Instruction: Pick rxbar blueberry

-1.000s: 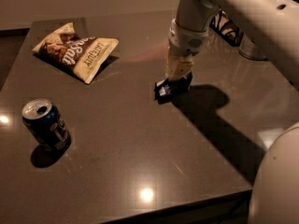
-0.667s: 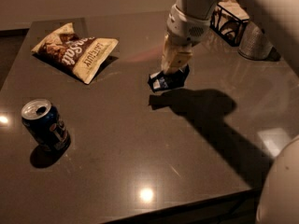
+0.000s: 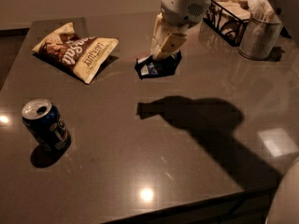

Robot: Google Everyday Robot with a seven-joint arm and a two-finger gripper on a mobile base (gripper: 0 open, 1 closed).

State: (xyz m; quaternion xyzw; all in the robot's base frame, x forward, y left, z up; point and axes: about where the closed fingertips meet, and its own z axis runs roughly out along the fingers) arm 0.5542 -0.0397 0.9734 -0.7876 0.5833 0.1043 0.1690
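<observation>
— What sits nearest?
— A blue soda can (image 3: 44,125), upright on the dark table (image 3: 140,171). Farther back on the left lies a chip bag (image 3: 77,52).
— And the rxbar blueberry (image 3: 156,67)?
— Right of the bag, pinched by the gripper (image 3: 163,56), hanging clear of the tabletop above its shadow. Behind stand a wire basket (image 3: 229,13) and a metal cup (image 3: 259,34).

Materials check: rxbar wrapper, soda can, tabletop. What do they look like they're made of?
rxbar blueberry: thin plastic-film wrapper by the look, dark, glossy, crumpled edges; gripped by the hand over the far middle of the table.
soda can: metal, probably aluminium; bright silver top, printed blue wall.
table: hard polished dark slab, stone or laminate, cannot tell which; it shows sharp light reflections.
</observation>
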